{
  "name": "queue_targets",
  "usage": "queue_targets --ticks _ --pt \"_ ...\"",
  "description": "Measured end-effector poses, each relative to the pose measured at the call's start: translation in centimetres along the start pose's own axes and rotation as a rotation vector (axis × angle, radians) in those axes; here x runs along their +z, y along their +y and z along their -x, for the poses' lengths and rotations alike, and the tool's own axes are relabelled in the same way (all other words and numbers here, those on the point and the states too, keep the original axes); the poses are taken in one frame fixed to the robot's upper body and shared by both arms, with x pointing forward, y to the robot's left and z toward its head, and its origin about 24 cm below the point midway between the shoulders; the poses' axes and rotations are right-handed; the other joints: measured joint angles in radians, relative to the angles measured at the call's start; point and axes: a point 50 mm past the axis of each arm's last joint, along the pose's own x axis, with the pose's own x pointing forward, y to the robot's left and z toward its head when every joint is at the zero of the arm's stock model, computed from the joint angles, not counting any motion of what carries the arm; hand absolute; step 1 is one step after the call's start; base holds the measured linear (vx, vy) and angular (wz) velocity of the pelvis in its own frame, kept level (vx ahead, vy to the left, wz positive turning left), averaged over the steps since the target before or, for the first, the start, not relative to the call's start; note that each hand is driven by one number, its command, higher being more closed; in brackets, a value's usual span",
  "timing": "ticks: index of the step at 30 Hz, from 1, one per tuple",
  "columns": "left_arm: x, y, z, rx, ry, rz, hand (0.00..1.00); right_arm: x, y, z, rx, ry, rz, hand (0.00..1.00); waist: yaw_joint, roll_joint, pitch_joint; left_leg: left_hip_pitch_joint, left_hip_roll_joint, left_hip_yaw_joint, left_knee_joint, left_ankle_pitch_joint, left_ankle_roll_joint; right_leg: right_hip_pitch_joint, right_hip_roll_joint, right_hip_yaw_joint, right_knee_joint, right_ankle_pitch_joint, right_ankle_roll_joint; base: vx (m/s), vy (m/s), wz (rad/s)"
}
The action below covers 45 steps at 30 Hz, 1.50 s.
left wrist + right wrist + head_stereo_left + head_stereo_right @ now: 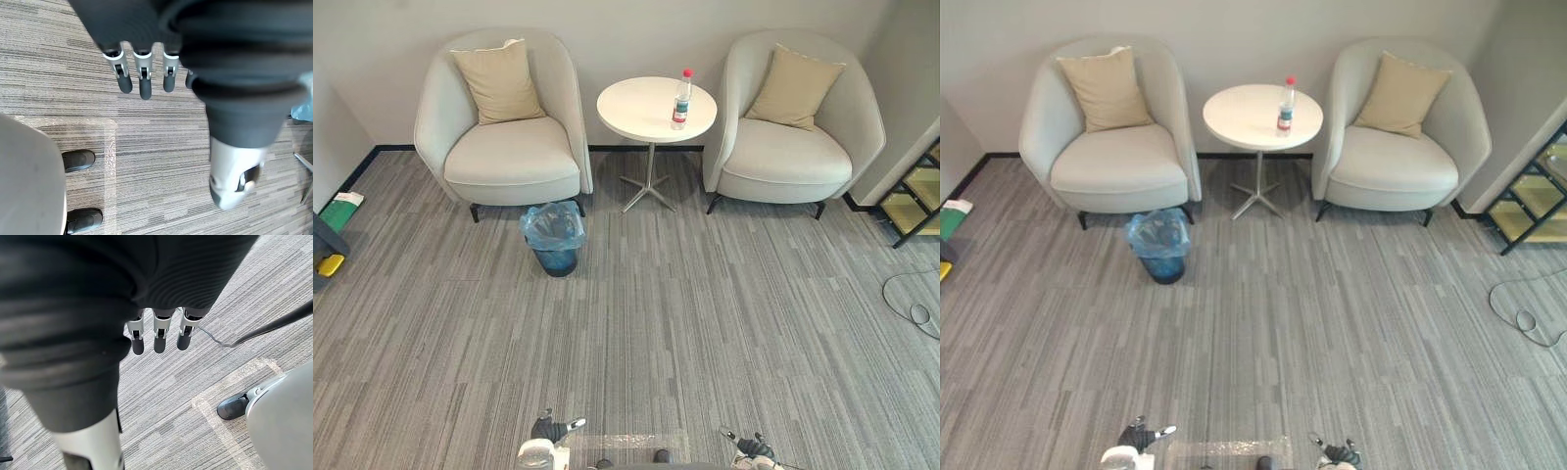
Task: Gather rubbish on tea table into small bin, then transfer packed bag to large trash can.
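Left hand (553, 429) and right hand (752, 448) sit lowest in the eye views, down at the robot's sides over grey carpet (685, 333). Left wrist view: fingers (142, 81) straight, hanging down, nothing between them and the thumb (234, 183). Right wrist view: same, fingers (159, 335) straight and empty. Both hands slack, holding nothing.

Rubbish is one clear bottle (681, 98) with a red cap. It stands upright on the round white tea table (636, 117), toward the table's right side and not far from the rim. Table stands between left armchair (504, 147) and right armchair (793, 147). Small bin (554, 240) with a blue bag liner is on the carpet just in front of the left armchair, left of the table's foot, well apart from the bottle.

Bottle is far from both sets of fingers, across the open carpet, with no contact. Judgement: a walk-up comes before any reach.

Risks, as judged:
- Bottle is tall and narrow, so a glancing finger likely tips it and it rolls off the near rim.
- Table rides on one thin pedestal with splayed feet, so a bump on approach shakes it.
- Bin looks light and sits close to the walking line, so a kick knocks it over.
- Liner rim is loose and crumpled, so an off-centre drop may catch on it and land on the carpet.
- Bottle is on the right and the bin on the left, so the carry across adds a chance of dropping it.
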Motion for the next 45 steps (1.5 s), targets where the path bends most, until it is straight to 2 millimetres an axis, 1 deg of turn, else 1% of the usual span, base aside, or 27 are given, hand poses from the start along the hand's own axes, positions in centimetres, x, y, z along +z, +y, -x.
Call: queue_targets --ticks 9,11,13,14,15,17,18,19,22,24,25,27,29,30,31,32,33,34,35,36,38,39,40,41,42,43,45 --pt "0.2 0.0 -0.1 -0.007 -0.005 -0.023 0.0 0.3 0.3 0.0 0.016 -0.016 -0.002 0.0 -0.006 -0.005 0.004 -0.012 0.002 -0.004 0.003 -0.006 -0.006 -0.009 0.003 -0.007 0.0 -0.007 -0.005 0.0 -0.002 0.02" --pt "0.8 0.2 -0.2 -0.001 -0.015 -0.028 0.0 0.3 0.7 0.1 0.031 -0.017 -0.006 0.0 -0.006 -0.018 0.02 -0.062 0.011 -0.005 0.128 -0.071 -0.014 0.003 0.001 -0.012 0.003 -0.016 -0.01 0.01 -0.025 0.09" --pt "1.3 0.3 -0.3 0.002 -0.035 -0.024 0.0 0.5 0.8 0.1 0.035 -0.025 -0.011 0.0 -0.006 -0.016 0.034 -0.118 0.034 0.004 0.292 -0.141 -0.038 0.005 0.008 -0.015 0.042 -0.05 -0.023 0.01 -0.039 0.1" --pt "1.5 0.5 -0.3 0.005 -0.046 -0.021 0.0 0.5 0.8 0.1 0.036 -0.025 -0.012 0.0 -0.006 -0.019 0.049 -0.172 0.048 0.012 0.437 -0.165 -0.063 0.006 0.007 -0.014 0.067 -0.083 -0.028 -0.04 -0.049 0.08" --pt "2.4 0.5 -0.3 0.007 -0.084 -0.008 0.0 0.7 0.8 0.1 0.038 -0.036 -0.017 0.0 -0.006 -0.019 0.06 -0.244 0.07 0.031 0.61 -0.165 -0.066 0.006 0.007 -0.007 0.099 -0.115 -0.038 -0.03 -0.045 0.0" --pt "3.0 0.4 -0.2 0.014 -0.111 0.03 0.0 1.1 0.8 0.2 0.043 -0.062 -0.029 0.0 0.01 -0.004 0.078 -0.329 0.113 0.059 0.806 -0.175 -0.061 0.018 0.013 0.01 0.142 -0.148 -0.049 0.07 0.003 -0.24" --pt "3.0 0.3 -0.1 0.014 -0.117 0.046 0.0 1.5 0.5 0.2 0.036 -0.078 -0.031 0.0 0.009 0.014 0.082 -0.379 0.136 0.068 0.864 -0.217 -0.05 0.024 0.011 0.032 0.165 -0.166 -0.062 0.14 0.058 -0.31" --pt "3.1 0.2 -0.1 0.011 -0.12 0.046 0.0 1.6 0.5 0.1 0.034 -0.081 -0.029 0.0 0.009 0.017 0.084 -0.398 0.139 0.067 0.854 -0.223 -0.049 0.022 0.005 0.04 0.17 -0.172 -0.059 0.18 0.111 -0.4" --pt "3.6 0.2 -0.1 0.011 -0.137 0.062 0.0 2.2 0.6 0.0 0.032 -0.091 -0.025 0.0 0.017 0.018 0.087 -0.462 0.115 0.059 0.593 -0.174 -0.068 0.017 -0.052 0.098 0.172 -0.202 -0.026 0.24 0.175 -0.53" --pt "3.5 -0.2 -0.1 -0.004 -0.137 0.051 0.0 2.7 0.4 -0.1 0.025 -0.103 -0.017 0.0 0.021 0.036 0.087 -0.454 0.11 0.038 0.393 -0.05 -0.095 0.016 -0.075 0.147 0.169 -0.235 0.016 0.4 0.324 -0.71" --pt "3.4 -0.3 -0.1 -0.01 -0.133 0.045 0.0 2.6 0.4 -0.1 0.024 -0.099 -0.011 0.0 0.035 0.034 0.076 -0.45 0.084 0.044 0.405 -0.013 -0.059 0.022 -0.099 0.176 0.165 -0.25 0.029 0.45 0.335 -0.74" --pt "3.9 0.0 -0.2 -0.002 -0.151 0.037 0.0 2.1 1.1 0.1 0.045 -0.086 0.002 0.0 0.036 0.001 0.065 -0.465 0.053 0.08 0.447 -0.076 -0.018 0.002 -0.141 0.197 0.215 -0.263 0.055 0.53 0.3 -0.43" --pt "4.0 -0.1 -0.2 -0.004 -0.153 0.037 0.0 2.1 1.2 0.1 0.051 -0.086 0.014 0.0 0.047 -0.007 0.061 -0.434 0.038 0.112 0.45 -0.109 0.003 -0.056 -0.155 0.222 0.361 -0.271 0.071 0.46 0.22 -0.33" --pt "3.8 -0.1 -0.2 -0.005 -0.147 0.033 0.0 2.1 1.2 0.1 0.053 -0.088 0.026 0.0 0.051 -0.01 0.062 -0.38 0.027 0.134 0.43 -0.125 0.021 -0.098 -0.159 0.234 0.501 -0.265 0.088 0.38 0.136 -0.34" --pt "3.7 -0.2 -0.1 -0.011 -0.144 0.026 0.0 2.3 1.3 0.1 0.058 -0.099 0.05 0.0 0.048 -0.014 0.063 -0.311 0.014 0.138 0.393 -0.149 0.027 -0.172 -0.169 0.224 0.712 -0.228 0.187 0.47 0.16 -0.31" --pt "3.6 -0.3 -0.1 -0.013 -0.143 0.019 0.0 2.4 1.4 0.0 0.062 -0.103 0.051 0.0 0.047 -0.015 0.064 -0.279 0.008 0.138 0.38 -0.158 0.028 -0.205 -0.171 0.214 0.805 -0.235 0.199 0.45 0.114 -0.08" --pt "3.6 -0.7 -0.1 -0.029 -0.139 -0.008 0.0 2.7 1.5 0.0 0.064 -0.11 0.053 0.0 0.043 -0.014 0.067 -0.203 0.003 0.132 0.349 -0.169 0.028 -0.261 -0.175 0.157 0.941 -0.269 0.175 0.46 0.079 0.09" --pt "3.7 -0.9 -0.1 -0.036 -0.139 -0.017 0.0 2.9 1.5 -0.1 0.066 -0.112 0.055 0.0 0.041 -0.012 0.069 -0.163 0.004 0.127 0.323 -0.169 0.028 -0.282 -0.178 0.116 0.972 -0.285 0.15 0.46 0.06 0.17" --pt "3.9 -1.2 -0.1 -0.045 -0.143 -0.022 0.0 3.1 1.5 -0.1 0.069 -0.12 0.067 0.0 0.038 -0.005 0.074 -0.099 0.014 0.118 0.282 -0.169 0.028 -0.317 -0.181 0.027 0.982 -0.312 0.099 0.57 0.004 0.14" --pt "4.3 -1.4 -0.2 -0.049 -0.151 -0.021 0.0 3.6 1.7 -0.1 0.075 -0.138 0.085 0.0 0.031 0.008 0.083 -0.042 0.036 0.117 0.253 -0.169 0.028 -0.358 -0.176 -0.069 0.941 -0.334 0.053 0.46 -0.036 0.14" --pt "4.4 -1.2 -0.3 -0.045 -0.151 -0.027 0.0 4.2 2.3 -0.2 0.088 -0.158 0.103 0.0 0.016 0.013 0.087 -0.002 0.072 0.113 0.239 -0.169 0.028 -0.425 -0.152 -0.151 0.804 -0.328 0.035 0.46 -0.088 0.21" --pt "4.4 -1.1 -0.3 -0.043 -0.149 -0.03 0.0 4.5 2.4 -0.1 0.093 -0.167 0.103 0.0 0.006 0.014 0.088 0.015 0.087 0.11 0.229 -0.169 0.028 -0.456 -0.137 -0.17 0.71 -0.291 0.023 0.48 -0.137 0.29" --pt "4.4 -1.1 -0.4 -0.042 -0.148 -0.032 0.0 4.5 2.4 -0.1 0.094 -0.171 0.101 0.0 0.0 0.01 0.088 0.037 0.094 0.104 0.218 -0.172 0.015 -0.473 -0.115 -0.178 0.578 -0.208 0.013 0.52 -0.17 0.31" --pt "4.3 -1.0 -0.4 -0.041 -0.145 -0.033 0.0 4.1 2.2 -0.1 0.089 -0.162 0.103 0.0 -0.005 -0.003 0.087 0.065 0.091 0.088 0.217 -0.192 -0.029 -0.466 -0.096 -0.167 0.388 -0.037 -0.023 0.65 -0.231 0.33" --pt "4.3 -1.0 -0.4 -0.041 -0.14 -0.033 0.0 3.8 1.8 -0.1 0.084 -0.154 0.097 0.0 -0.009 -0.013 0.086 0.09 0.089 0.068 0.218 -0.215 -0.067 -0.468 -0.087 -0.144 0.341 0.103 -0.047 0.62 -0.223 0.07" --pt "4.4 -1.7 -0.4 -0.058 -0.139 -0.029 0.0 5.3 1.9 -0.3 0.08 -0.194 0.107 0.0 -0.005 0.033 0.093 0.092 0.131 0.054 0.225 -0.216 -0.098 -0.469 -0.061 -0.159 0.377 0.086 -0.064 0.48 -0.196 0.01" --pt "5.7 -2.3 -0.4 -0.07 -0.168 -0.027 0.0 6.1 1.9 -0.4 0.079 -0.216 0.113 0.0 -0.019 0.049 0.107 0.098 0.138 0.019 0.234 -0.165 -0.11 -0.467 -0.062 -0.174 0.428 0.01 -0.062 0.42 -0.211 0.18"
